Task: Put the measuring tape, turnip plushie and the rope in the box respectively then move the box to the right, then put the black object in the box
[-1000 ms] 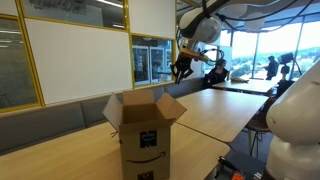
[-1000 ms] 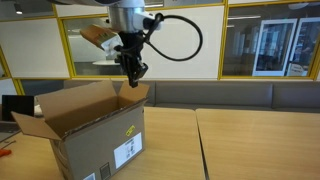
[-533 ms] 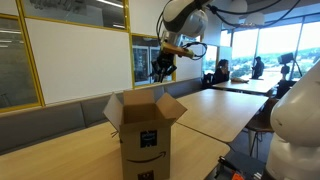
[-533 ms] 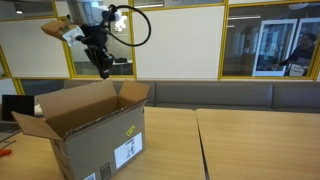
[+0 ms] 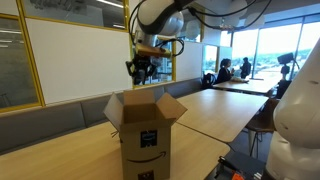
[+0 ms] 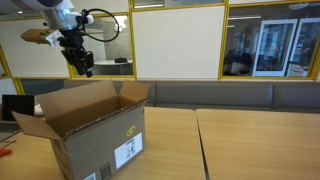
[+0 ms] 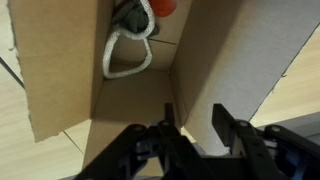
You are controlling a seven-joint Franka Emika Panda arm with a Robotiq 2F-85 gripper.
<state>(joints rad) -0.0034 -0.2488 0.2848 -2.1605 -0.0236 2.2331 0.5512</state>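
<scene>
The gripper [image 7: 192, 118], its jaws apart with nothing between them, hangs high above the open box [image 6: 95, 130], which lies almost straight below it and holds the looped rope [image 7: 125, 60] beside the turnip plushie [image 7: 163, 6], so reaching them probably means a vertical descent.

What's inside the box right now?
Wrist view, inside the box: the white rope looped on the floor, a reddish-orange item and something dark at the frame edge, both cut off. In both exterior views the walls hide the contents.
</scene>
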